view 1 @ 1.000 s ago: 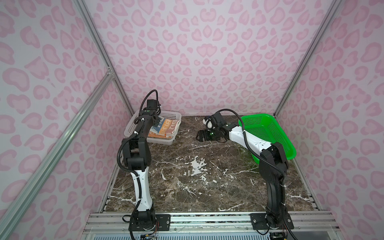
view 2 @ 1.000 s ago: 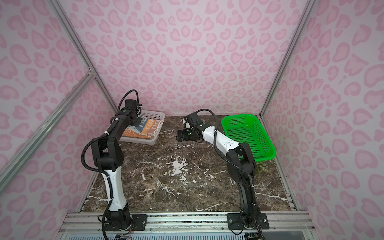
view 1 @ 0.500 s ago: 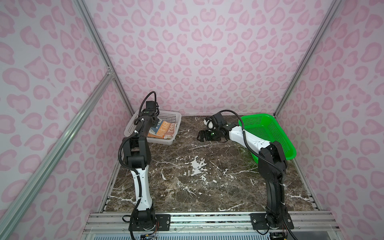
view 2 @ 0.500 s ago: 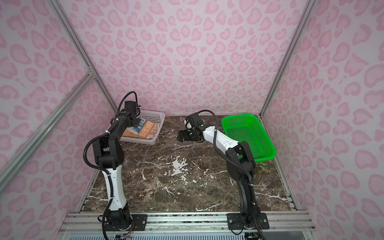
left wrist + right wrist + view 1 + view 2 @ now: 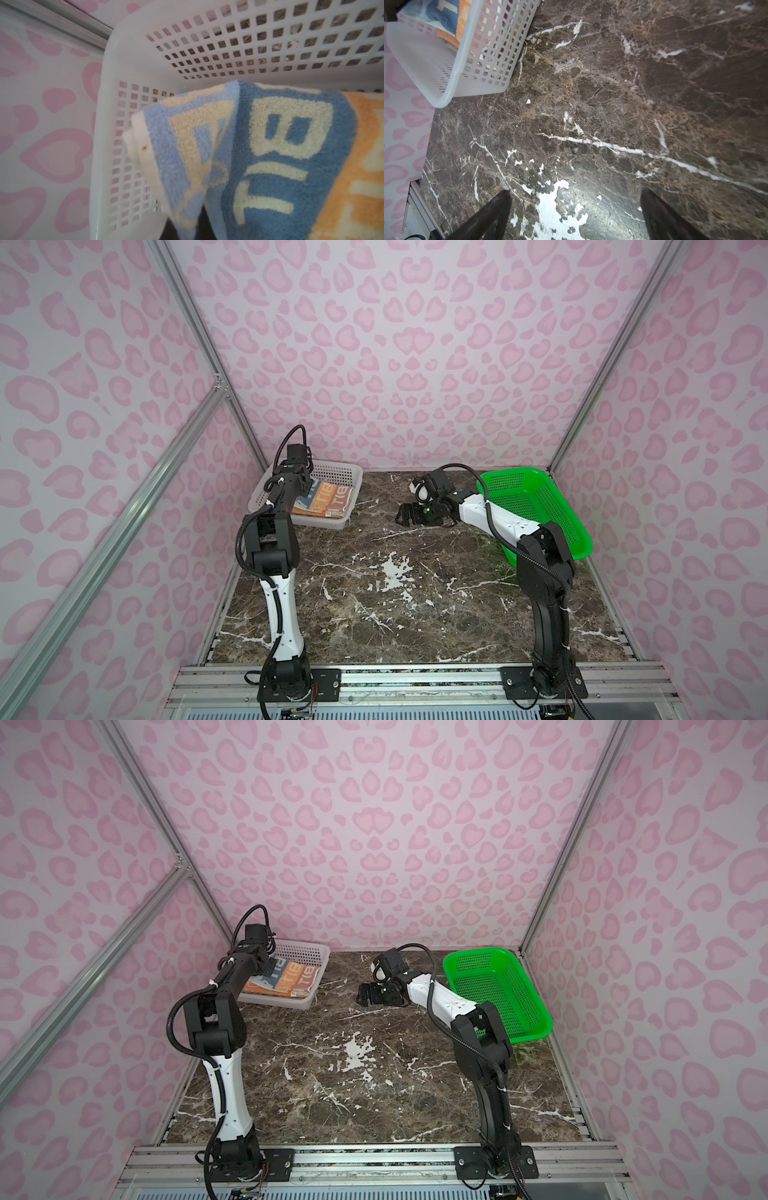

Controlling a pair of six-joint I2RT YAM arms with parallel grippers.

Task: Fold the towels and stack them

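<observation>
**A:** Towels [image 5: 328, 499]?
**B:** Stacked in the white basket [image 5: 345, 467]. My left claw [image 5: 306, 490] is clamped on the top towel [image 5: 280, 155]'s edge; right claw [image 5: 575, 191] gapes empty over the bench [image 5: 395, 593].
**A:** Risk?
**B:** Lifting could unfold it, or drag the stack askew, I reckon.

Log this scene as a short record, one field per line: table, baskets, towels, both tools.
table: dark marble
white basket: back left, holds the towel pile
green basket: back right, no towel visible inside
lettered towel: blue and orange with cream letters, top of the pile, one edge raised
left tool: shut, inside the white basket, apparently pinching the lettered towel
right tool: open, holding nothing, over bare marble between the baskets
</observation>
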